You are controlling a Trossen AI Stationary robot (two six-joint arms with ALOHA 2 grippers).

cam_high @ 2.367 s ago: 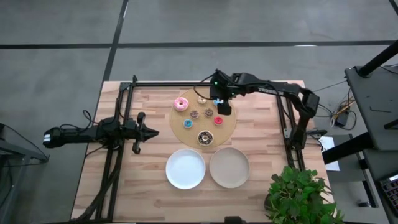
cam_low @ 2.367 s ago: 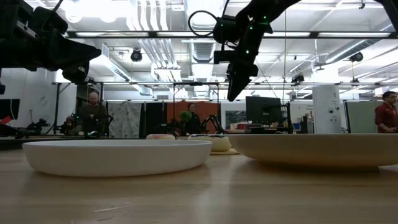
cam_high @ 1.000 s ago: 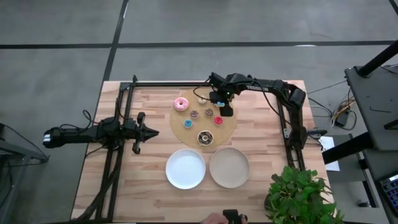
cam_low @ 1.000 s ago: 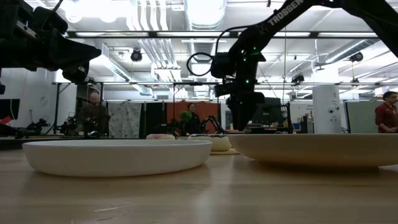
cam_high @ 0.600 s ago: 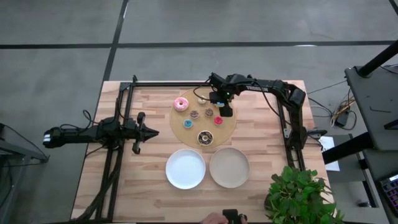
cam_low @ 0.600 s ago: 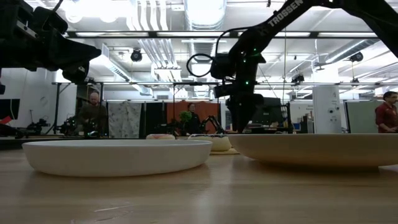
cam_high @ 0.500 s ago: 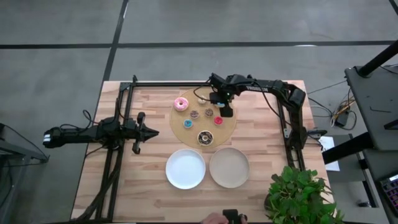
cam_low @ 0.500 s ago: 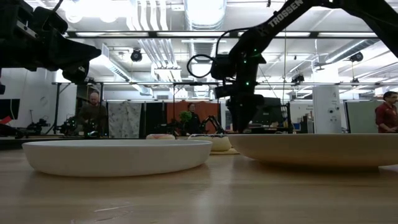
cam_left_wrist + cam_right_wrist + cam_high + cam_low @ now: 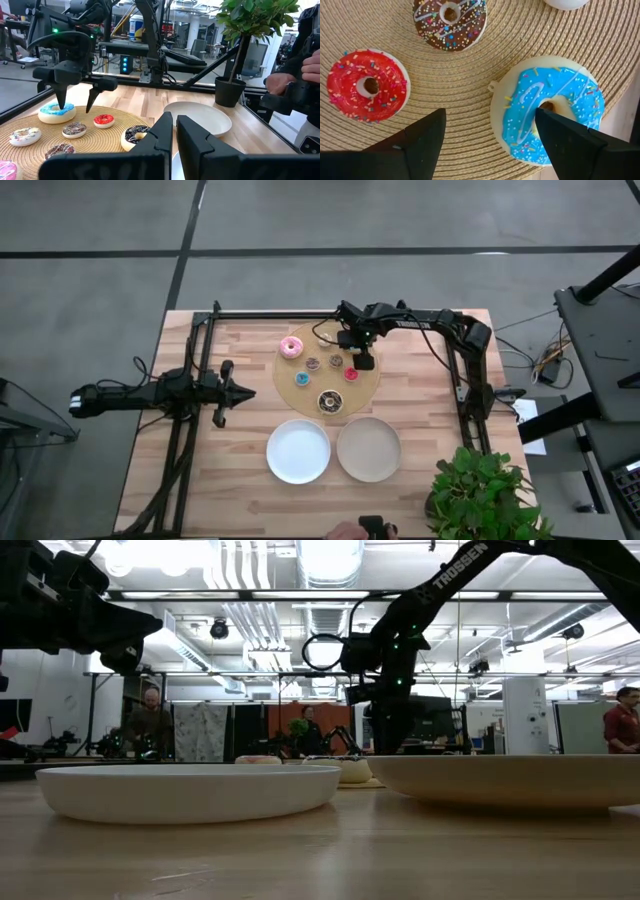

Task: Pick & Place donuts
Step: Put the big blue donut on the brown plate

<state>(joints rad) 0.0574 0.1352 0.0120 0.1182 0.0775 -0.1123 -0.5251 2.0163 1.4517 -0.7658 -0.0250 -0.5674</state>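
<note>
Bench (image 9: 230,470): round woven board (image 9: 370,392) at centre back, two plates toward front, white plate (image 9: 298,451) and tan plate (image 9: 369,449), both bare, likely drop targets.

Left claw (image 9: 222,392) parked at left side, fingers closed, holding nothing.

Right claw (image 9: 490,132) low over board, fingers spread wide, one over light blue donut's hole, the other beside it. We read this as pre-grasp, not gripped yet.

Red donut (image 9: 367,85) and brown donut (image 9: 450,17) just beside on board; pink donut (image 9: 292,347) at board's far edge.
</note>
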